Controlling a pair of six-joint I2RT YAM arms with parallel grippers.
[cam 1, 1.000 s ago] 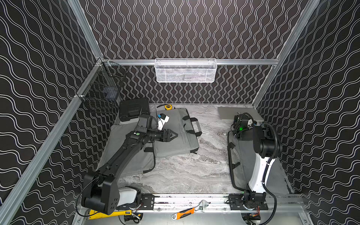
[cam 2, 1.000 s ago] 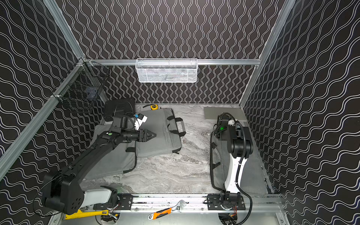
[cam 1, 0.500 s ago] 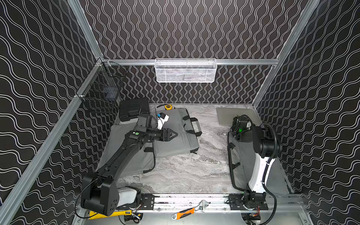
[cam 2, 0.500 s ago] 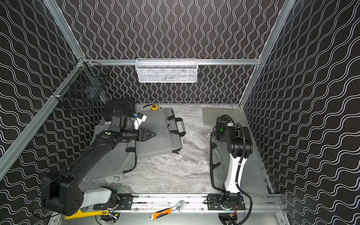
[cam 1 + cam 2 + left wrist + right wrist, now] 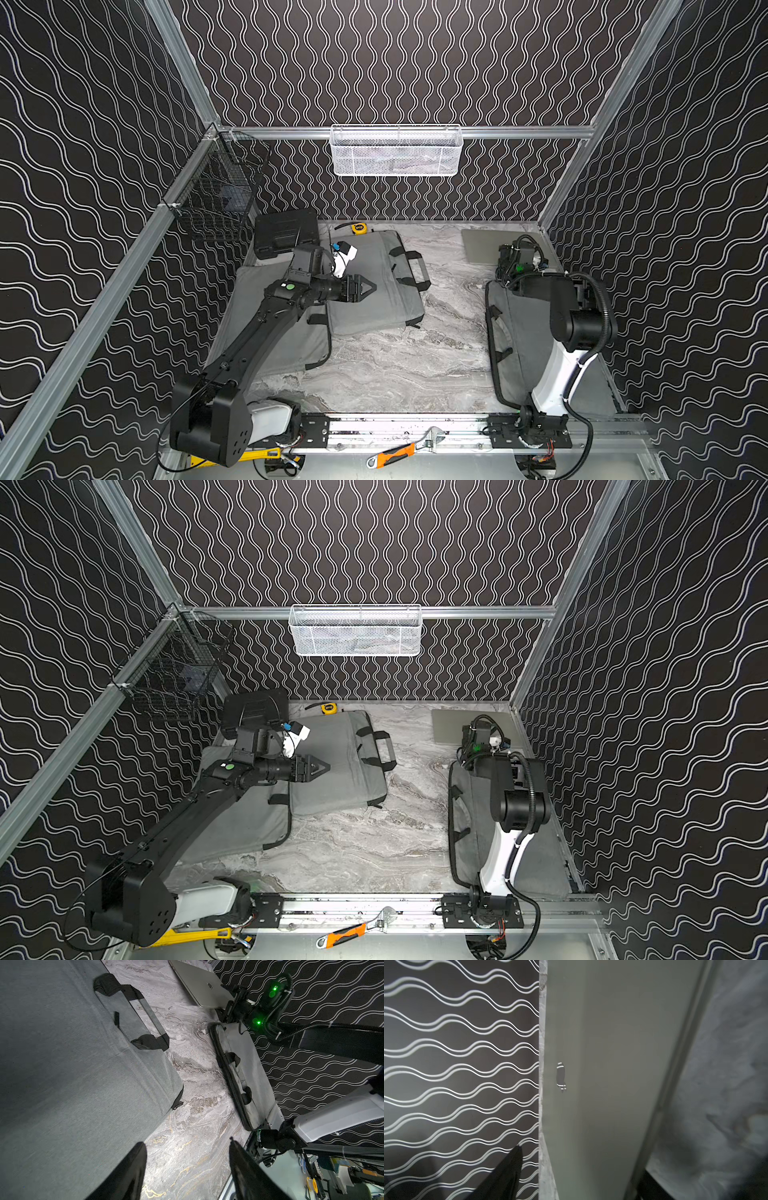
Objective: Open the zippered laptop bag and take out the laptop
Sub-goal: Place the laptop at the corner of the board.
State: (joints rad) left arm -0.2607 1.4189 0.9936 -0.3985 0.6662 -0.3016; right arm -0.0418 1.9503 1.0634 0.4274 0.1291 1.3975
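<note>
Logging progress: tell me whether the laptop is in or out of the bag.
Out. The closed silver laptop lies bare on the marble table, beyond the right-hand laptop bag.

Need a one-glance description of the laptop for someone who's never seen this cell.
Find the white mesh basket on the back wall, then drop to the marble table and go to its far right corner. The laptop lies flat and closed there, at the right hand. Unlike the grey fabric bags nearby, it is a thin, rigid silver slab with a logo on its lid.

The laptop bag is matt grey woven cloth, the laptop smooth matt metal, the tabletop glossy marbled.
</note>
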